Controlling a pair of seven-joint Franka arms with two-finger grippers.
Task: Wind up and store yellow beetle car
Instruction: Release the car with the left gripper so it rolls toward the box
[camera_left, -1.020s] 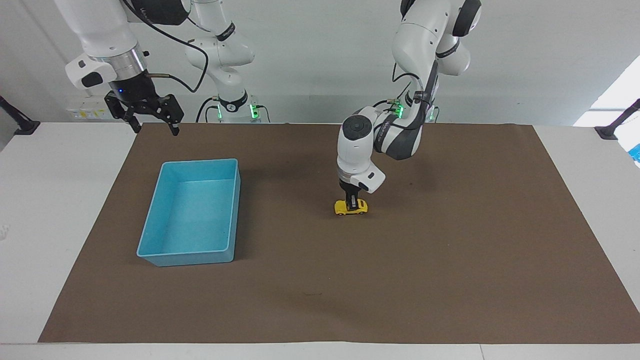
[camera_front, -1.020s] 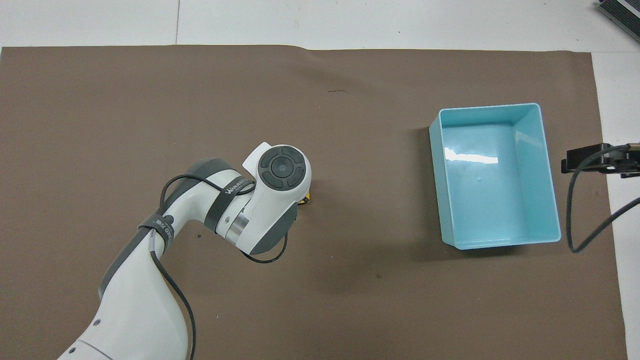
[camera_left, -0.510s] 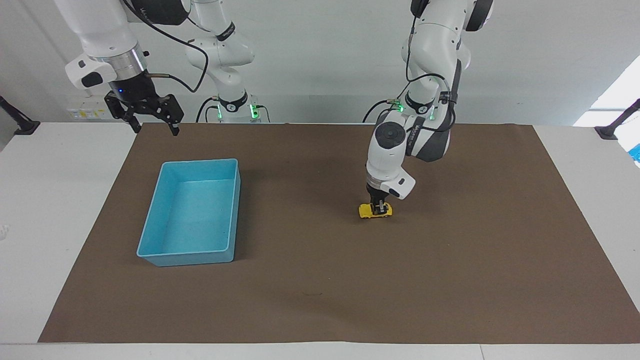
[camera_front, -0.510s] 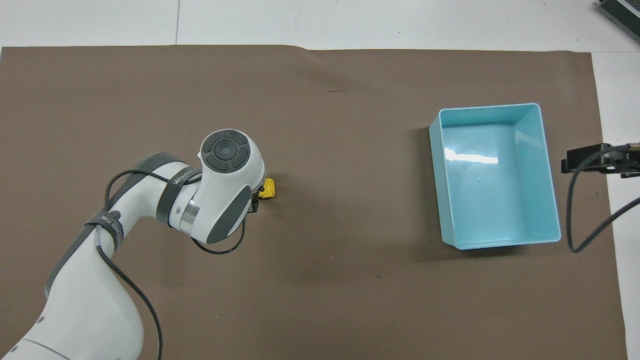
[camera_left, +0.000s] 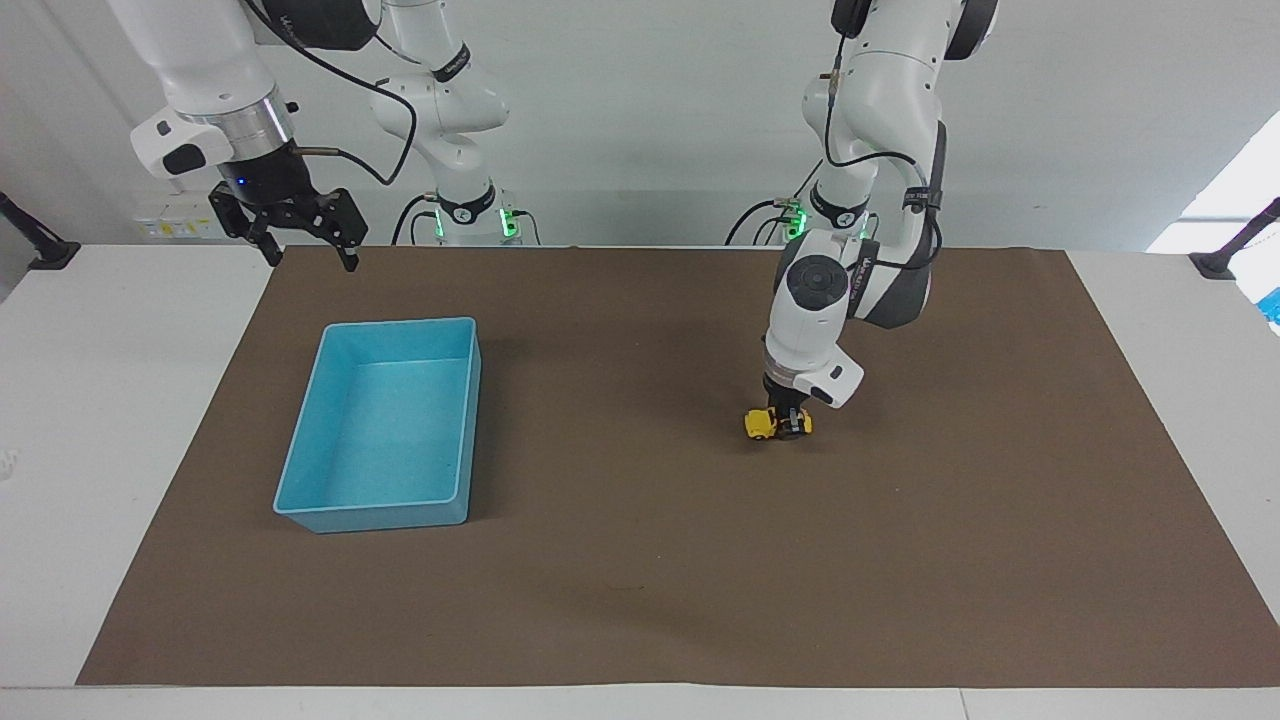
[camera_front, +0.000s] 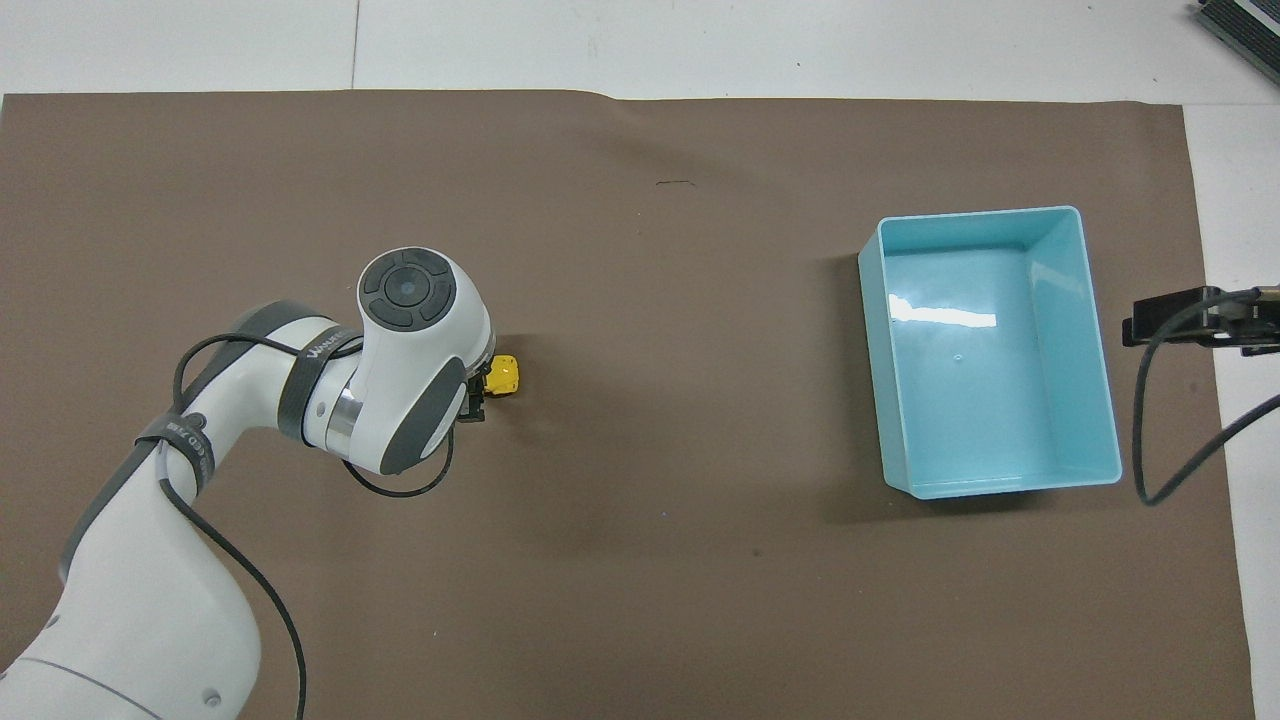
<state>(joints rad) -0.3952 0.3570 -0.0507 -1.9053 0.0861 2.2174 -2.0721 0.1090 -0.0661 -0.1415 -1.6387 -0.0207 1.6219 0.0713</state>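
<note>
I see the brown mat covering the table; the blue bin sits on it toward the right arm's end; my left arm bends down at the wrist with the left gripper pointing straight down at the mat, its fingers astride the yellow beetle car, which rests on the mat well apart from the bin; whether they clamp it or have slackened I cannot tell; my right arm waits, the right gripper spread wide above the mat's edge.

Glossy plastic blue bin and yellow beetle car sit on matt brown paper.
</note>
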